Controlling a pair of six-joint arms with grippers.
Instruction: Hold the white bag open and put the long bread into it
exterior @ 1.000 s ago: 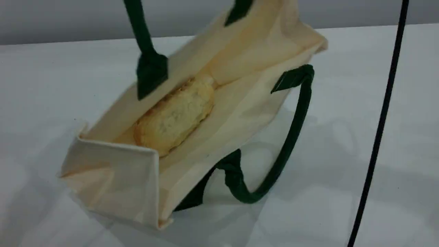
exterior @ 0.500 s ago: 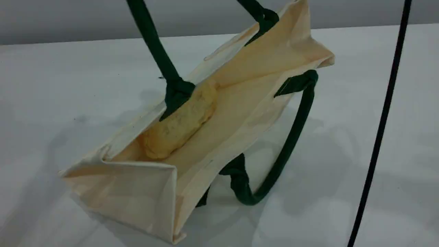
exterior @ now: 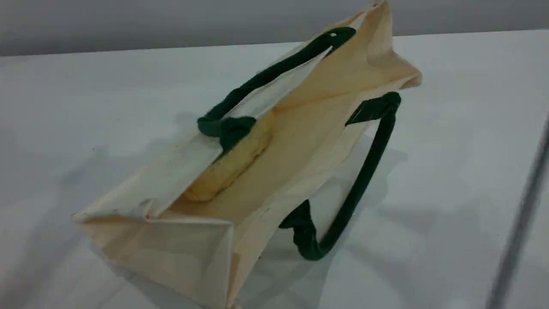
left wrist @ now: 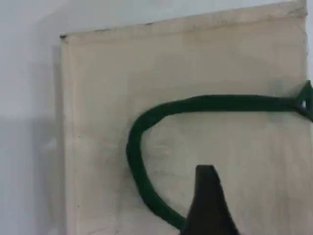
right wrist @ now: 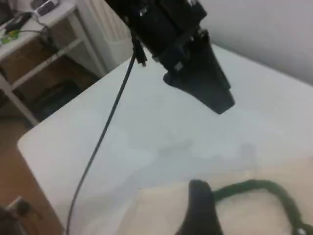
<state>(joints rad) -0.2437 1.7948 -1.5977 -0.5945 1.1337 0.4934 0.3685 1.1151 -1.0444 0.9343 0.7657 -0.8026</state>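
My left pincer (left wrist: pixel 208 205) hangs released over the soft, floppy white bag (exterior: pixel 180 240), best gripped by its green handle (left wrist: pixel 146 122).

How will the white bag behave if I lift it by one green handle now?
Probably floppy: the white bag has its far wall folded over the long bread. It would likely tilt, sliding the loaf. The handle looks limp, so expect slack first.

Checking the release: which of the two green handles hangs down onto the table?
The right-side handle, looping off the bag's wall; the other lies across the top.
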